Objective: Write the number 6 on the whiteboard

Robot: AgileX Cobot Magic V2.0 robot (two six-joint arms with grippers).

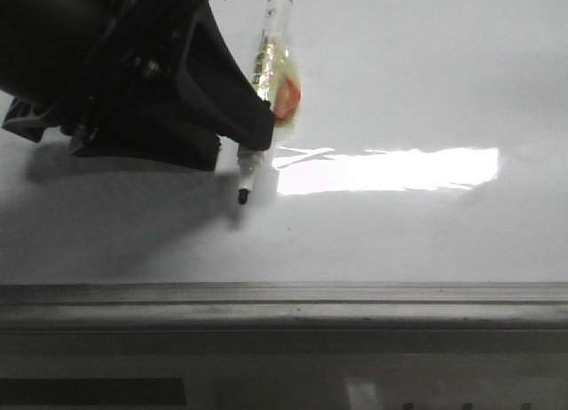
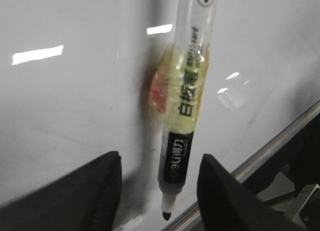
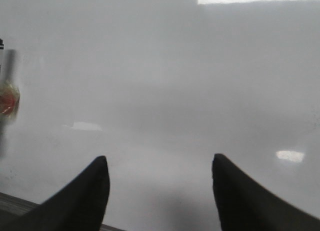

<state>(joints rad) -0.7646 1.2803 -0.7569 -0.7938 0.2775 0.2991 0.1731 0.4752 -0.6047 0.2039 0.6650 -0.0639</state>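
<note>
The whiteboard (image 1: 426, 90) fills most of the front view. An uncapped marker (image 1: 271, 64) with yellow tape and an orange blob around its barrel lies on it, black tip toward the near frame. My left gripper (image 1: 238, 151) is low over the marker's tip end. In the left wrist view the marker (image 2: 186, 106) lies between the fingers of the left gripper (image 2: 160, 158), which is open with a gap on each side. My right gripper (image 3: 159, 161) hangs open over bare whiteboard (image 3: 165, 81), with the marker (image 3: 7, 98) off to one side. The number 6 is out of view.
A grey metal frame strip (image 1: 284, 303) runs along the board's near edge, close to the marker tip (image 2: 166, 214). A bright rectangular glare patch (image 1: 390, 169) lies on the board to the right of the marker.
</note>
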